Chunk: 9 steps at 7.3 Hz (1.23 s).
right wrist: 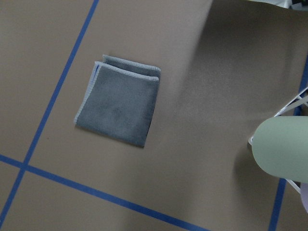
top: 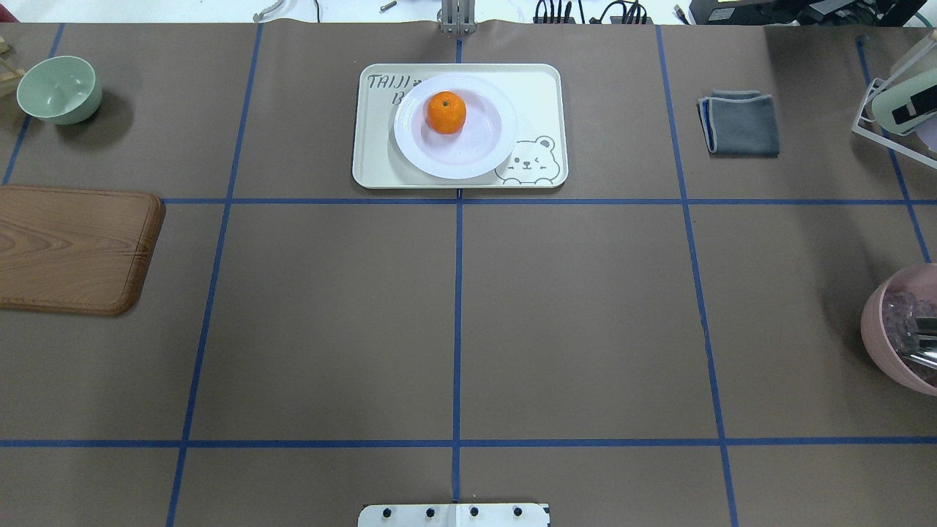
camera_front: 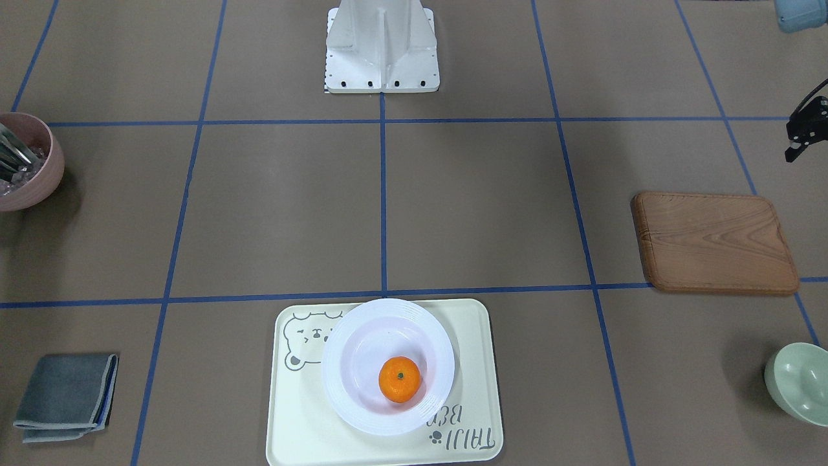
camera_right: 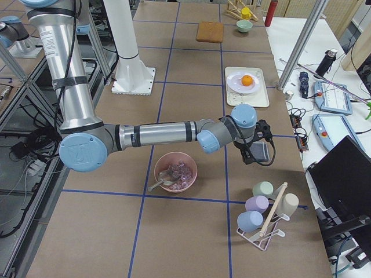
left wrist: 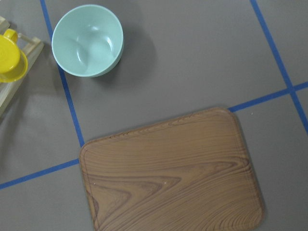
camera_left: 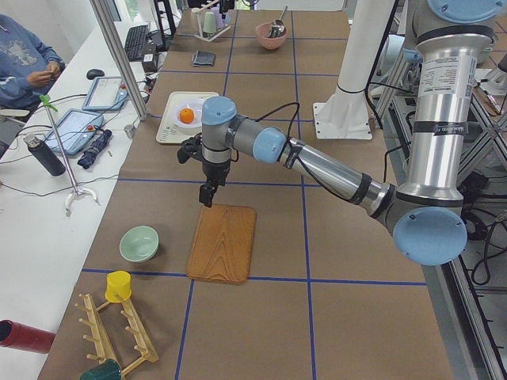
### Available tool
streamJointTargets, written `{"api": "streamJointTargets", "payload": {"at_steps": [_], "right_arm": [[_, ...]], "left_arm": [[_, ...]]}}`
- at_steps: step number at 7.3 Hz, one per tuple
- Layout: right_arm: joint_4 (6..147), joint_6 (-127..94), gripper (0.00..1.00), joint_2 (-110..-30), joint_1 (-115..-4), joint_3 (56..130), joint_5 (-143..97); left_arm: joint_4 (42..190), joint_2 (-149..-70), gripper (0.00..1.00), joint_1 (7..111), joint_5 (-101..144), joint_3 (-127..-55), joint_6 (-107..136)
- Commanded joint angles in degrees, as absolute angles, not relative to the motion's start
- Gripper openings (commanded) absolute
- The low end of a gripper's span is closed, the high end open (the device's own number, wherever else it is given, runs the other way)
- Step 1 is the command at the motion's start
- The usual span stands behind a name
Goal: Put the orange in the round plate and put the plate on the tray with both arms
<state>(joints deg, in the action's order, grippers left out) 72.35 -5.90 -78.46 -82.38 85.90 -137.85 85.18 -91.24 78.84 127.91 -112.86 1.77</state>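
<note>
Orange (camera_front: 400,379): sits inside the round plate (camera_front: 349,395), a little off its centre and well apart from both grippers.
Left gripper (camera_left: 207,194): hangs in the air high above the table, by the wooden board (left wrist: 173,173), fingers pointing down. They are wide open, and nothing is seen in them.
Right gripper (camera_right: 250,153): hovers over a folded grey cloth (right wrist: 118,100). It is wide open.
Round plate: rests flat on the tray (camera_front: 304,427), covering part of the bear drawing and part of the lettering.
Tray: lies on the brown table (top: 585,315), at the middle of the side far from the robot's base.
Pale green bowl (left wrist: 87,40): near the wooden board, on the robot's left.
Pink bowl (camera_right: 175,171): on the robot's right, with a metal utensil inside.
</note>
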Motion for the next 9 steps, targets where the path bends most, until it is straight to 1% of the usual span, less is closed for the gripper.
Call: {"api": "streamJointTargets", "payload": {"at_steps": [1,3,4,5,6,9], "right_arm": [[88.2,8.9,1.00,-78.0,-84.9,88.5,-135.0],[101.7,19.4,1.00,-77.4,-87.5,91.9,-131.3],[104.9,21.3,1.00,-78.2,-89.1,95.2,-130.6],[105.6,21.3,1.00,-81.0,-89.2,97.7,-130.5],[105.6,21.3,1.00,-82.2,-89.2,98.5,-130.6],[105.7,21.1,1.00,-83.2,-89.1,99.0,-131.7]], "left_arm": [[85.0,-90.8,0.98,80.6,128.5,-110.7,0.6],[84.6,-90.7,0.98,82.2,128.6,-107.3,0.6],[84.4,-90.4,0.98,82.5,128.8,-106.8,0.9],[84.4,-90.2,0.98,82.9,132.5,-105.6,1.2],[84.4,-90.2,0.98,83.0,134.5,-105.1,1.3],[84.5,-89.2,0.98,83.0,134.8,-104.3,1.5]]}}
